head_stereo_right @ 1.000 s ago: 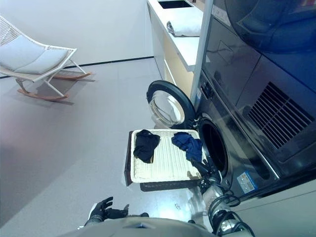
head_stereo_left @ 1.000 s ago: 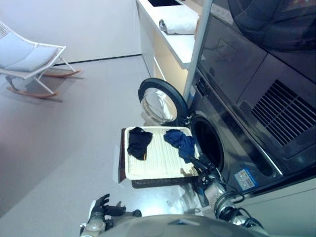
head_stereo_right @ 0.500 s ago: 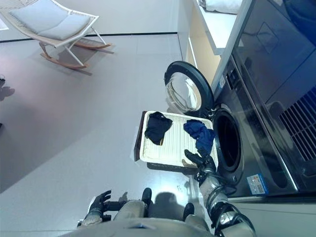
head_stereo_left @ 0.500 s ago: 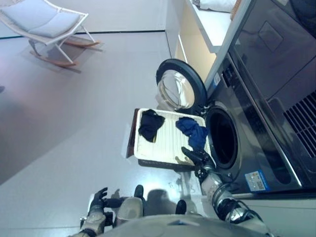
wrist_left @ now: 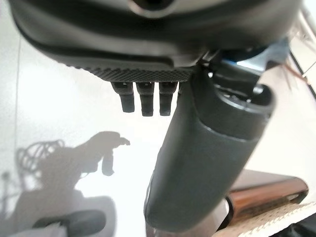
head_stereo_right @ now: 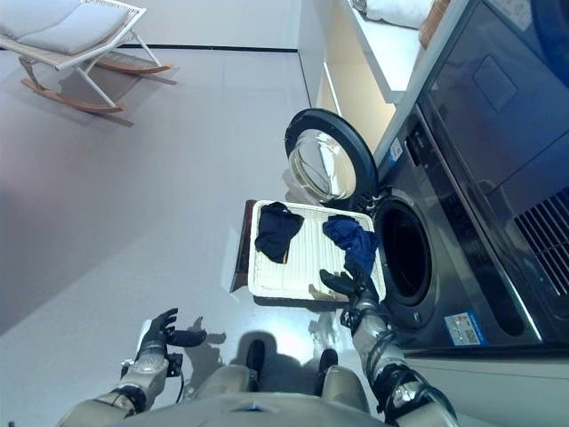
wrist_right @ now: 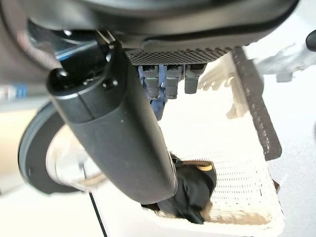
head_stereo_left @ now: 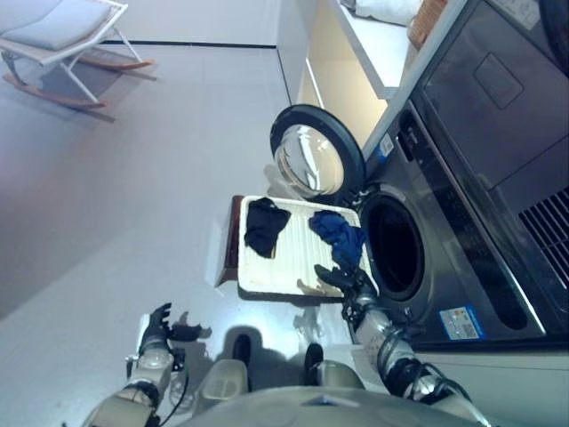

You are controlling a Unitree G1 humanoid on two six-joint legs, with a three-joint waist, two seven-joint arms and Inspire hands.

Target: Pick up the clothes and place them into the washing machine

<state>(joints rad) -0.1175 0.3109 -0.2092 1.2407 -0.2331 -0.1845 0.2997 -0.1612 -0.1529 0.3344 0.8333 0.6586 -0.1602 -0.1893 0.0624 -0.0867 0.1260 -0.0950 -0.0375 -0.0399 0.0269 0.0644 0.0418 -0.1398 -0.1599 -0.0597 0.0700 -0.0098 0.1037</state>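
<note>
A white woven basket (head_stereo_left: 267, 283) sits on a brown stand before the washing machine's open drum (head_stereo_left: 392, 246). A black garment (head_stereo_left: 265, 226) rests in the basket's left part and a blue garment (head_stereo_left: 338, 234) in its right part, beside the drum. My right hand (head_stereo_left: 343, 279) hovers over the basket's near edge just short of the blue garment, fingers (wrist_right: 170, 81) straight and empty. The right wrist view shows the black garment (wrist_right: 193, 190) past the thumb. My left hand (head_stereo_right: 161, 332) hangs open low on the left above the floor, far from the basket.
The round washer door (head_stereo_left: 313, 161) stands swung open behind the basket. A second appliance is stacked above the washer. A counter (head_stereo_left: 369, 53) with a white towel runs behind. A rocking chair (head_stereo_right: 71, 36) stands far left across bare floor.
The camera has shifted. My right hand has stayed over the basket's near right corner by the blue garment. My left arm has swung out to the left.
</note>
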